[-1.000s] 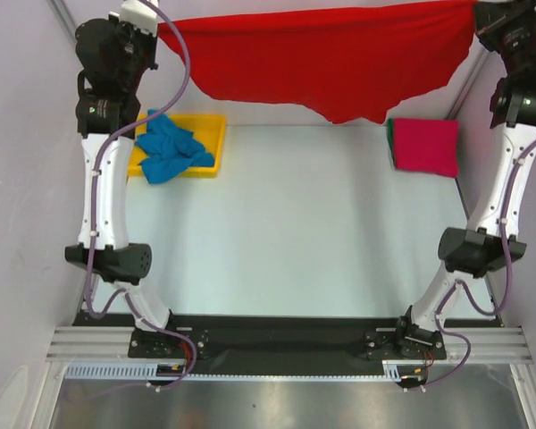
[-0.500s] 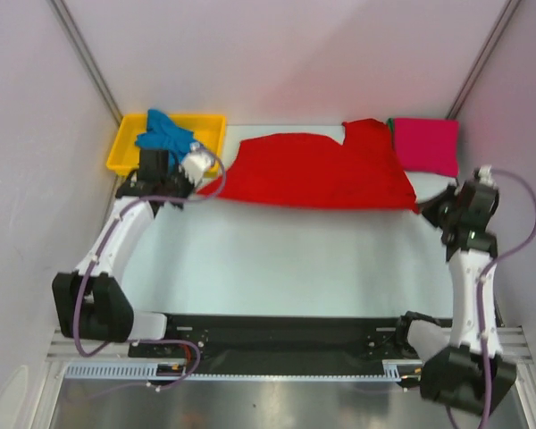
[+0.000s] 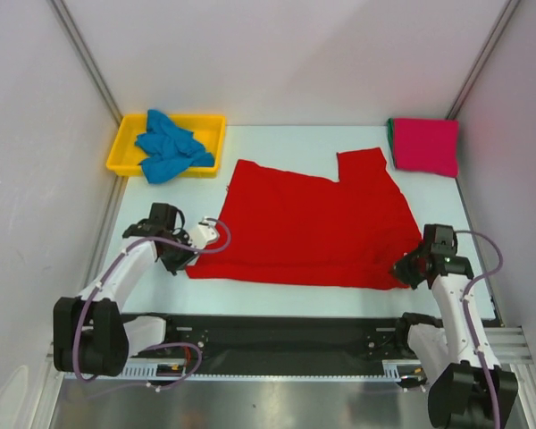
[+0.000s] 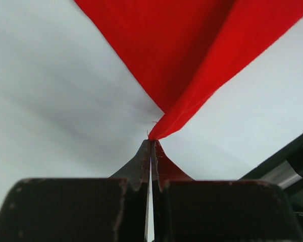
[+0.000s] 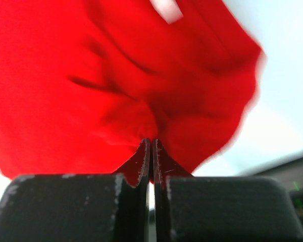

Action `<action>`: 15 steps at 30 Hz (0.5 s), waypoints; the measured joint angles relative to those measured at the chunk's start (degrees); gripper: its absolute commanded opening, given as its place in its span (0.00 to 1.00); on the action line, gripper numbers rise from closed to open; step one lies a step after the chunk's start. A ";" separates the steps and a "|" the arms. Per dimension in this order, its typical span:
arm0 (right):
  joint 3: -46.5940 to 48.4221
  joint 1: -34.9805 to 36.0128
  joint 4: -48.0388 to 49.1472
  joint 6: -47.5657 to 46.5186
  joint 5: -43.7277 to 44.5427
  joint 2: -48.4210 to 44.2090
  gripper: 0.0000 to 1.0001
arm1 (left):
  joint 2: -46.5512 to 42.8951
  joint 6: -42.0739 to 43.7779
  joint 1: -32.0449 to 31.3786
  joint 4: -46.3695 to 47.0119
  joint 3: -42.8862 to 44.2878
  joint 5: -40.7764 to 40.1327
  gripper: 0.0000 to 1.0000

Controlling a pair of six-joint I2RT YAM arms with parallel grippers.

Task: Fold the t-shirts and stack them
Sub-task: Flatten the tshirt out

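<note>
The red t-shirt (image 3: 308,223) lies spread flat in the middle of the table. My left gripper (image 3: 189,253) is shut on its near left corner (image 4: 171,126). My right gripper (image 3: 404,272) is shut on its near right corner (image 5: 141,121). The blue t-shirt (image 3: 170,147) is crumpled in the yellow tray (image 3: 125,152) at the back left. The magenta-pink t-shirt (image 3: 425,146) lies folded at the back right, with a green edge (image 3: 390,136) of another showing under it.
Grey walls close in the table on the left, back and right. A black rail (image 3: 286,335) runs along the near edge between the arm bases.
Both arms have swung down and toward the near edge, pulling the red shirt from hanging high at the back to lying flat on the table.
</note>
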 measured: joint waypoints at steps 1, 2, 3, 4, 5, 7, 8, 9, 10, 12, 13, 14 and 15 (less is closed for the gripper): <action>-1.20 0.81 -1.66 0.83 0.22 -0.31 0.00 | -0.52 0.13 0.00 -0.52 0.00 0.02 0.00; -2.19 1.53 -3.72 1.62 0.39 -1.22 0.00 | -1.22 0.35 0.00 -1.27 0.00 0.00 0.00; -3.06 2.21 -5.57 2.23 0.42 -2.78 0.00 | -1.92 0.48 0.00 -1.88 0.00 -0.04 0.00; -3.52 3.04 -7.41 3.21 0.35 -4.76 0.00 | -2.45 0.52 0.00 -2.40 0.00 -0.09 0.00; -3.61 3.93 -8.92 4.39 0.31 -6.73 0.00 | -2.84 0.55 0.00 -2.80 0.00 -0.26 0.00; -3.56 5.77 -10.54 6.29 0.31 -9.05 0.20 | -3.06 0.57 0.02 -3.23 0.02 -0.90 0.00; -3.54 6.80 -11.15 7.23 0.24 -9.40 0.29 | -3.06 0.57 0.04 -3.41 0.02 -1.40 0.00; -3.54 7.61 -11.61 7.93 0.15 -8.66 0.35 | -3.04 0.59 0.07 -3.52 0.02 -1.79 0.00; -3.26 8.00 -12.48 8.41 0.15 -7.21 0.45 | -3.06 0.61 0.09 -3.63 0.07 -2.10 0.00; -1.86 8.11 -14.27 9.38 1.07 -3.30 0.52 | -3.06 0.61 0.09 -3.89 0.46 -2.60 0.00; -0.50 8.11 -15.30 9.60 2.05 -1.53 0.54 | -3.04 0.59 0.11 -4.24 0.81 -2.62 0.00; 1.40 8.11 -15.80 9.62 3.74 -0.20 0.69 | -3.04 0.59 0.11 -4.42 1.22 -2.60 0.00; 3.63 8.09 -15.69 9.18 5.46 0.42 0.82 | -3.04 0.57 0.11 -4.61 1.75 -2.58 0.00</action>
